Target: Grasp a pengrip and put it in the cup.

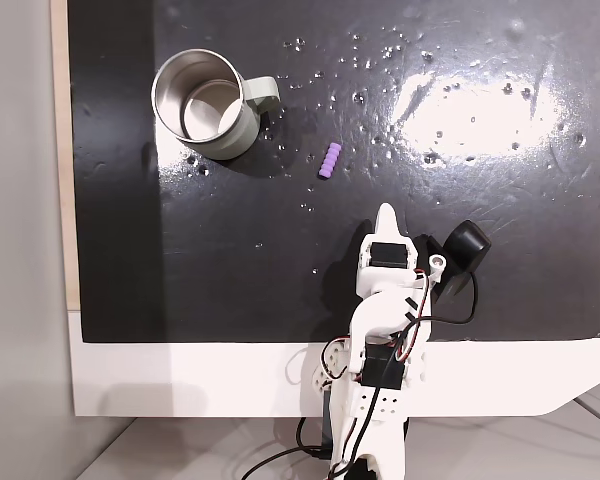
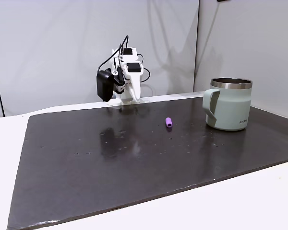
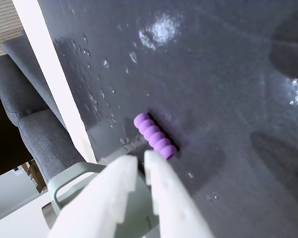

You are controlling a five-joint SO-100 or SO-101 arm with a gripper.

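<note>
The light-purple ribbed pengrip [image 1: 328, 160] lies on the black mat, right of the cup [image 1: 242, 128] in a fixed view. The cup is a pale grey-green mug with a shiny steel inside, standing upright [image 2: 228, 110]. My white gripper [image 1: 385, 214] is reached out over the mat, a little short of the pengrip [image 2: 168, 122], with nothing held. In the wrist view the two white fingertips [image 3: 139, 161] sit almost together, the pengrip [image 3: 155, 135] just beyond them, and the mug's handle [image 3: 69, 181] behind the fingers.
The black mat [image 1: 500, 250] covers most of a white table [image 1: 180, 380] and has shiny wet-looking spots. A black camera block [image 1: 465, 245] hangs at the wrist. Grey upholstered furniture [image 3: 35, 134] stands past the table edge.
</note>
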